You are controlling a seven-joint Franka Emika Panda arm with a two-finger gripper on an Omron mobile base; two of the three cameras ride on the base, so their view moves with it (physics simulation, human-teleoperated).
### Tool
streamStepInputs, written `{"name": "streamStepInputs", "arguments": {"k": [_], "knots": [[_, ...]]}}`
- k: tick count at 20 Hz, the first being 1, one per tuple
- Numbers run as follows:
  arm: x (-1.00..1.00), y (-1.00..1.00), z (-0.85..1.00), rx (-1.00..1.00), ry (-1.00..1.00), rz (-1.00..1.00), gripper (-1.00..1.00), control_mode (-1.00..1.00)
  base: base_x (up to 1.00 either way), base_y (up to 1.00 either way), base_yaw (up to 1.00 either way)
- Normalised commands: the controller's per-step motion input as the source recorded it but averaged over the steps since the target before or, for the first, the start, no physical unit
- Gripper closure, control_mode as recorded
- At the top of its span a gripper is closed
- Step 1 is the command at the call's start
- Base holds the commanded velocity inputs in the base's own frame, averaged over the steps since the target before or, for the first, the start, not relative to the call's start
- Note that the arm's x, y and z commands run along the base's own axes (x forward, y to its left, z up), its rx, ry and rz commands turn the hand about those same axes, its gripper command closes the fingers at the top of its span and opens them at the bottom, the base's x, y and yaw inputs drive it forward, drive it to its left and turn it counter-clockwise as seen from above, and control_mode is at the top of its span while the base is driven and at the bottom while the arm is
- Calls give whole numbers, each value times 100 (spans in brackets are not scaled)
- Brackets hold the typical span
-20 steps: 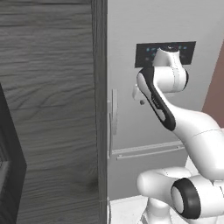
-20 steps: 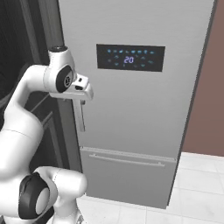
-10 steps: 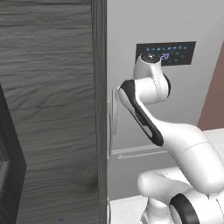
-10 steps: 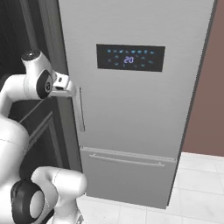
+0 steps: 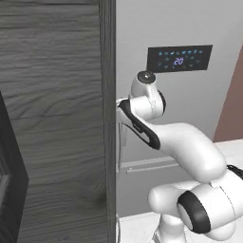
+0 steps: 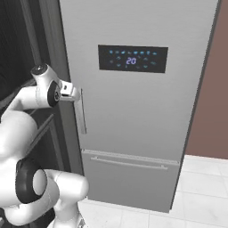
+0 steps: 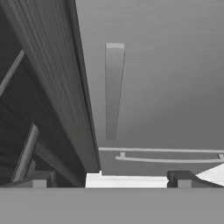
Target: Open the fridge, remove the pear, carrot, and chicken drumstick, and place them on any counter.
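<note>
The fridge [image 6: 133, 120] is a tall light-grey front with a black panel [image 6: 132, 58], and its door is shut. Its slim vertical handle [image 6: 80, 113] runs down the door's left edge. My gripper [image 6: 75, 94] sits at the top end of that handle, close to the door. In the hand view the handle [image 7: 113, 92] stretches away ahead, centred between my two fingertips [image 7: 39, 179], which stand wide apart and open with nothing held. The pear, carrot and chicken drumstick are hidden behind the shut door. The counter is out of view.
A dark wood-grain cabinet [image 5: 52, 118] stands directly left of the fridge, its side close to my hand. The fridge's lower drawer has a horizontal bar handle [image 6: 129, 162]. A brown wall [image 6: 209, 111] and pale tiled floor [image 6: 196, 191] lie to the right.
The arm has swung left across the fridge front. The hand went from just right of the handle to the top of the vertical handle by the cabinet edge.
</note>
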Motion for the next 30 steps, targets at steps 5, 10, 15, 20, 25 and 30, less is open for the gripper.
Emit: {"name": "streamStepInputs", "arguments": {"k": [5,10,15,20,25,30], "knots": [[75,10,-24,0,0,-1,-100,-100,0,0,0],[71,0,-18,0,0,-5,-100,-100,0,0,0],[63,0,-26,0,1,-4,-100,-100,0,0,0],[62,0,-37,0,1,-6,-100,-100,0,0,0],[42,0,-43,0,0,-5,-100,-100,0,0,0],[34,0,-37,0,0,-5,-100,-100,0,0,0]]}}
